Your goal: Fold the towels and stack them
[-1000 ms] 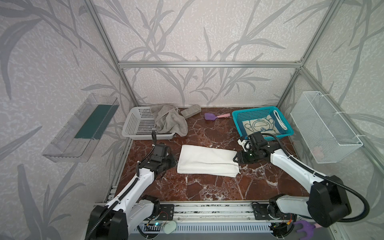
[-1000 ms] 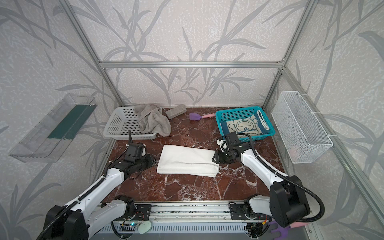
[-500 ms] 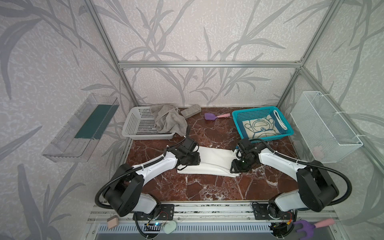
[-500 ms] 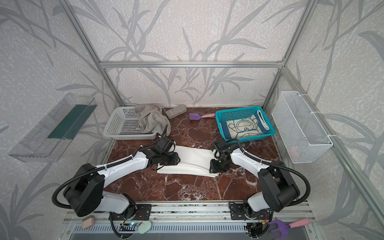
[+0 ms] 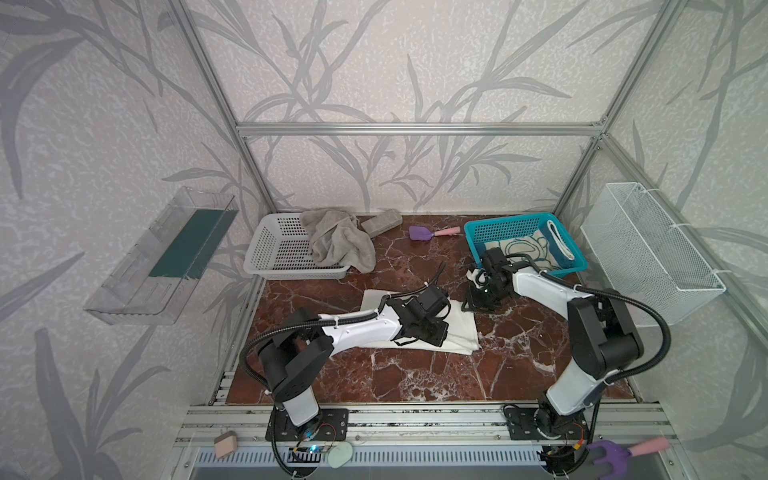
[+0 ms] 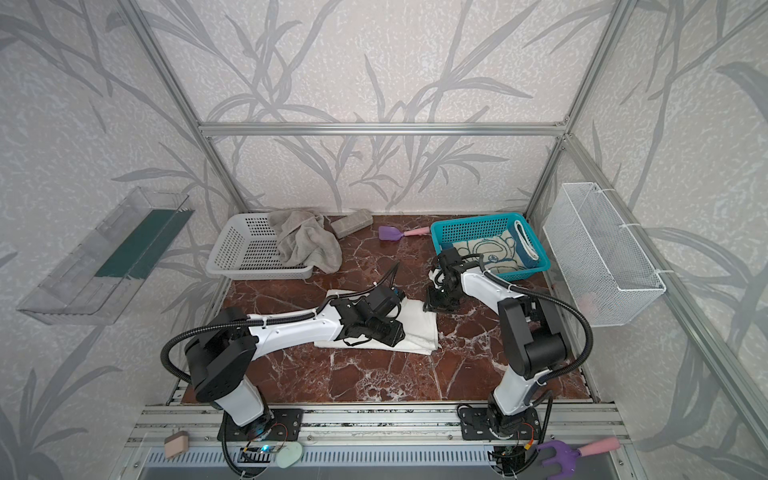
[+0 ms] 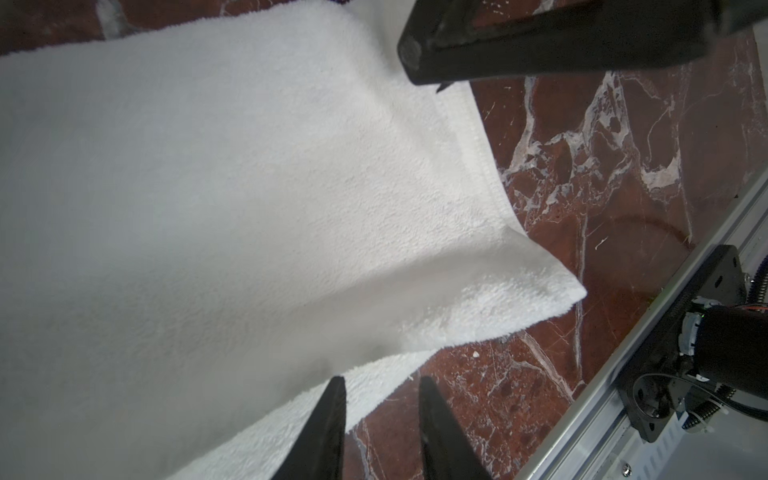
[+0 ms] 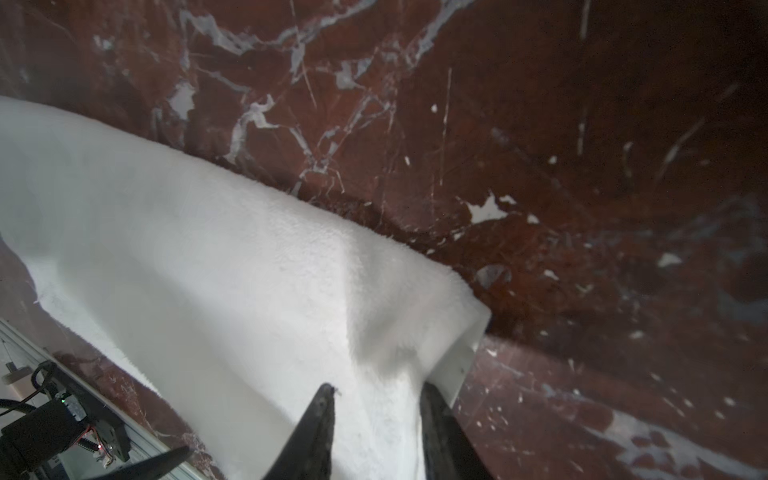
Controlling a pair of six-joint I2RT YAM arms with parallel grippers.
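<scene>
Three towels are in view. One white towel (image 5: 463,332) (image 6: 417,324) lies folded at the middle of the marble table (image 5: 415,374). One grey-taupe towel (image 5: 336,243) is crumpled over the right rim of a white plastic basket (image 5: 274,253) at the back left, partly inside it and partly spilling onto the marble. One blue-bordered beige towel (image 5: 536,247) with a cartoon outline sits in a teal basket (image 5: 498,228) at the back right.

Two grippers work at the white towel. The right gripper (image 5: 478,305) (image 8: 376,395) is at its far right corner, with the jaws closing on the cloth; in the right wrist view the terry tents up between the fingers, next to a sewn tag. The left gripper (image 5: 438,332) (image 7: 380,386) hovers over the towel's near right edge with its jaws a little apart. Only marble and towel edge show through the gap, with nothing pinched.

The left arm lies across the white towel and hides its middle and much of its left part. The right forearm crosses the teal basket's near corner and covers part of the beige towel.

Between the two baskets lie one small grey block (image 5: 381,222) and one purple scoop (image 5: 419,232) with a pink handle. One wire basket (image 5: 648,249) hangs on the right wall and one clear shelf (image 5: 166,253) on the left. One purple fork tool (image 5: 606,455) and one tan block (image 5: 226,442) rest on the front rail.
</scene>
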